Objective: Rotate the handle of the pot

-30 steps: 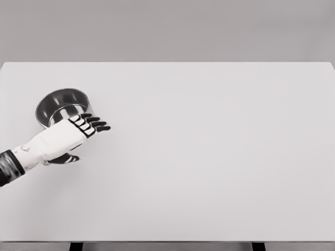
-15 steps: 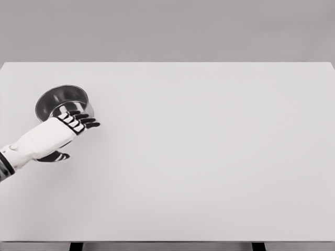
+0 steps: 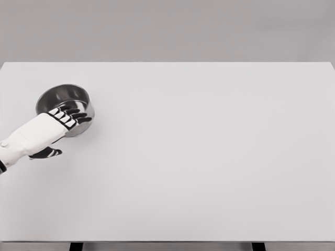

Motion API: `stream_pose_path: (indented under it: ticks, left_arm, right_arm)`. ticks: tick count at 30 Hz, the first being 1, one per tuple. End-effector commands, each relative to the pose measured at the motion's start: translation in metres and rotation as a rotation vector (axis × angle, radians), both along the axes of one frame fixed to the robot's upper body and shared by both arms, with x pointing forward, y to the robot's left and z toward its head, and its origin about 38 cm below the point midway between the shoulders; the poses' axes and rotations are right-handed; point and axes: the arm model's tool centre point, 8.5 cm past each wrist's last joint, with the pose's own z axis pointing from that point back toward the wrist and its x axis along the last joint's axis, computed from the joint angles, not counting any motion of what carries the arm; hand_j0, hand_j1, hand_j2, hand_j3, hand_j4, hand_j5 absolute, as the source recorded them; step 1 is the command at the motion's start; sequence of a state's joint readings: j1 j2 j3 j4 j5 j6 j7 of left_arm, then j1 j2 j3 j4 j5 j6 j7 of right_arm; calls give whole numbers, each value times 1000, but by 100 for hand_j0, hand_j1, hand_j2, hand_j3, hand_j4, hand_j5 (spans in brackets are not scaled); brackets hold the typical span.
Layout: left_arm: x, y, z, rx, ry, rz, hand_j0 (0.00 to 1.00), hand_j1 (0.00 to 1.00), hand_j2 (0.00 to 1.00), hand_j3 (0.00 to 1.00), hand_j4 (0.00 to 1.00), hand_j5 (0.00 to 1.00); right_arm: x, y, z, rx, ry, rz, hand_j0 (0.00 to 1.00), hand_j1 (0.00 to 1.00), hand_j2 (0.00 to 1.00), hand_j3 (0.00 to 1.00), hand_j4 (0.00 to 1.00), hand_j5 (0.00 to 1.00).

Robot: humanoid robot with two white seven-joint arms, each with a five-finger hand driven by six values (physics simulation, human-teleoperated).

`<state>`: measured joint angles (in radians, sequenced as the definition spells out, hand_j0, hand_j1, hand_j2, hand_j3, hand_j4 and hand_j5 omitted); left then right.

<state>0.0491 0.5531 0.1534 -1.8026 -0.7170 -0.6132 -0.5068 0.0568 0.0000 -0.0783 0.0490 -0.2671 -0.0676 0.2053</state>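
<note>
The pot (image 3: 64, 101) is shiny silver-grey steel, darker inside with pale glints along its rim. The left hand (image 3: 49, 130) has a white back and black fingers (image 3: 78, 116) banded with white outlines at the knuckles. The table (image 3: 199, 157) is plain white, the backdrop flat grey, the table legs seemingly black

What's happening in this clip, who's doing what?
A simulated humanoid is working alone with its left robot hand at a steel pot on the far left of a white table. The hand lies across the pot's near rim with its fingers extended rather than curled around anything, thumb hanging below. No pot handle is visible from the head view, so it may be hidden under the hand. The right arm is out of view.
</note>
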Motion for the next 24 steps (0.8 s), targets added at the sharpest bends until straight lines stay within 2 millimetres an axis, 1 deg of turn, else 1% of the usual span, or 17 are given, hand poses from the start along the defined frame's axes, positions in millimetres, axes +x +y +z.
stream_pose_path:
  ticks: [1,5,7,11,17,24]
  left_arm:
    - [0,2,1,-1,-4,7,100,100,100,100,100,100]
    - [1,6,4,3,-11,17,100,100,100,100,100,100]
    - [-1,6,1,5,-2,18,100,100,100,100,100,100]
    - [-1,8,2,8,-4,22,100,100,100,100,100,100]
    - [-1,19,8,19,-23,55,100,100,100,100,100,100]
    - [-1,20,8,33,-20,56,100,100,100,100,100,100]
  right_arm:
    - [0,0,0,0,0,0,100,100,100,100,100,100]
    - [0,0,0,0,-1,0,100,100,100,100,100,100]
    - [0,0,0,0,0,0,100,100,100,100,100,100]
    - [0,0,0,0,0,0,100,100,100,100,100,100]
    - [0,0,0,0,0,0,100,100,100,100,100,100]
    - [0,0,0,0,0,0,100,100,100,100,100,100]
